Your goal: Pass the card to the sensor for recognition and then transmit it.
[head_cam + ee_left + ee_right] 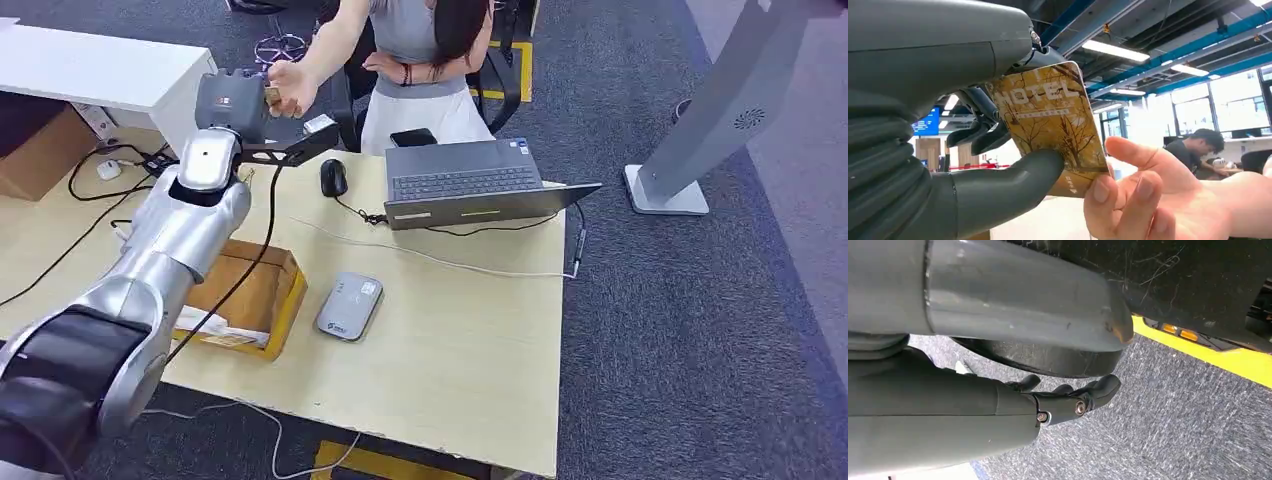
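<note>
Pinching the card (1050, 127) in my left hand (238, 100), I offer it toward twelve o'clock. A person's hand (1168, 200) touches its far end. My right hand (1068, 400) hangs low, fingers curled on nothing.

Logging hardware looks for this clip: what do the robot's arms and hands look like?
The left arm is glossy silver with a black band near the shoulder and a thin black cable along it. The left hand has a dark grey boxy back; up close, a grey ribbed cover and thick grey thumb. The right hand has dark fingers with small screws.

Golden-brown card (1048, 125) printed with bare trees; grey sensor (349, 305) on pale-wood table (470, 350).
</note>
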Tool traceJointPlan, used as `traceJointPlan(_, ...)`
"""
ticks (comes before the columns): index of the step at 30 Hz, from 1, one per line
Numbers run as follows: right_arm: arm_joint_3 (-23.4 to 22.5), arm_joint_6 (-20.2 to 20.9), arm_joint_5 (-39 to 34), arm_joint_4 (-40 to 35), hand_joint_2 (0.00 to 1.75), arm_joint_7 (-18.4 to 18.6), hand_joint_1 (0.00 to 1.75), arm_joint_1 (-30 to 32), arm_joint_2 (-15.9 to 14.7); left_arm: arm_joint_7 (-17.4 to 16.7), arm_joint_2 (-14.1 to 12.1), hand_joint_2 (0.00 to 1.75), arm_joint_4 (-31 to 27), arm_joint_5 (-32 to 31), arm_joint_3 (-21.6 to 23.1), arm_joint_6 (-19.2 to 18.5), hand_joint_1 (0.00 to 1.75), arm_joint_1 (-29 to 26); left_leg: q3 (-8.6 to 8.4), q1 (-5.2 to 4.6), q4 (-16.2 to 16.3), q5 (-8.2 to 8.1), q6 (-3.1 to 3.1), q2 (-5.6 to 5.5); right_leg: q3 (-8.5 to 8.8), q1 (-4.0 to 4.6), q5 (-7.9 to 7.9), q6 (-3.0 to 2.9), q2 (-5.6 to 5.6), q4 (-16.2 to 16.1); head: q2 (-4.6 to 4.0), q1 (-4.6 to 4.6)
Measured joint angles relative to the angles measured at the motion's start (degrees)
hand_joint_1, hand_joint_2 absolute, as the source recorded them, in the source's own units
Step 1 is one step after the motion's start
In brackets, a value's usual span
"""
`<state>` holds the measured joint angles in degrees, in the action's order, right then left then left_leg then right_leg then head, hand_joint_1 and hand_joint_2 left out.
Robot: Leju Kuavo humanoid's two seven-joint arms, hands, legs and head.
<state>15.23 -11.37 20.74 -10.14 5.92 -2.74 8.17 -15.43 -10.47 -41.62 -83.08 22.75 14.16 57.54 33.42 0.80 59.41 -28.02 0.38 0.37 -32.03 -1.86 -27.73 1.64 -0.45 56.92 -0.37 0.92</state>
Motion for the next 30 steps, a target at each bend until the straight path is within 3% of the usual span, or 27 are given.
traceJointPlan(1, 0.0, 0.0, 0.0, 0.0, 0.0, 0.0, 0.0, 0.0, 0.0, 0.07, 0.07, 1.75, 0.18, -0.07, 0.0, 0.0, 0.24, -0.02, 0.0, 0.0, 0.0, 0.0, 0.0, 0.0, 0.0, 0.0, 0.0, 0.0, 0.0, 0.0, 0.0, 0.0)
traceJointPlan(2, 0.0, 0.0, 0.02, 0.0, 0.0, 0.0, 0.0, 0.0, 0.0, 0.09, 0.11, 1.75, 0.35, -0.15, 0.0, 0.07, 0.0, -0.06, 0.01, 0.0, 0.0, 0.0, 0.0, -0.01, 0.0, 0.0, 0.0, 0.0, -0.01, 0.0, 0.0, 0.0)
traceJointPlan(9, 0.0, -0.13, -0.02, 0.0, 0.0, 0.0, 0.0, 0.0, 0.0, 1.42, 0.5, 1.75, -0.22, -0.63, 0.0, 2.06, 0.0, -2.82, 0.0, 0.0, 0.0, 0.0, 0.0, 0.0, 0.0, 0.0, 0.0, 0.0, -0.01, 0.0, 0.0, -0.02)
traceJointPlan(14, -0.02, -0.53, -0.18, 0.0, 0.0, -0.02, 0.0, 0.02, 0.0, 3.35, 0.63, 1.75, -6.06, 1.01, 0.0, 2.32, 0.0, -8.19, 0.0, 0.0, 0.0, 0.0, 0.0, 0.0, 0.0, 0.0, 0.0, 0.0, 0.0, 0.0, 0.0, 0.0)
traceJointPlan(20, -0.13, -1.53, -0.81, 0.0, 0.0, -0.22, 0.0, 0.09, 0.0, 6.29, -0.07, 1.75, -18.84, 5.72, -0.02, 3.5, 0.0, -17.25, 0.02, -0.01, -0.01, -0.03, 0.02, 0.02, 0.0, -0.01, -0.02, 0.0, 0.01, -0.01, 0.0, 0.0)
traceJointPlan(26, -1.75, -3.63, -2.58, 0.0, 0.0, -0.15, 0.0, 0.44, 0.31, 9.94, -3.15, 1.75, -39.16, 9.22, -0.17, 4.44, 0.0, -36.36, -0.01, -0.03, -0.05, -0.15, 0.03, 0.25, -0.1, -0.02, -0.14, 0.04, 0.2, -0.03, 0.0, 0.02)
traceJointPlan(30, -2.49, -3.89, -2.88, 0.0, 0.0, -0.24, 0.0, 0.46, 0.33, 10.4, -4.66, 1.75, -46.32, 9.18, -0.31, 4.42, 0.0, -42.89, 0.08, -0.01, -0.06, -0.15, 0.03, 0.11, -0.1, -0.02, -0.14, 0.04, 0.06, -0.03, 0.0, -0.02)
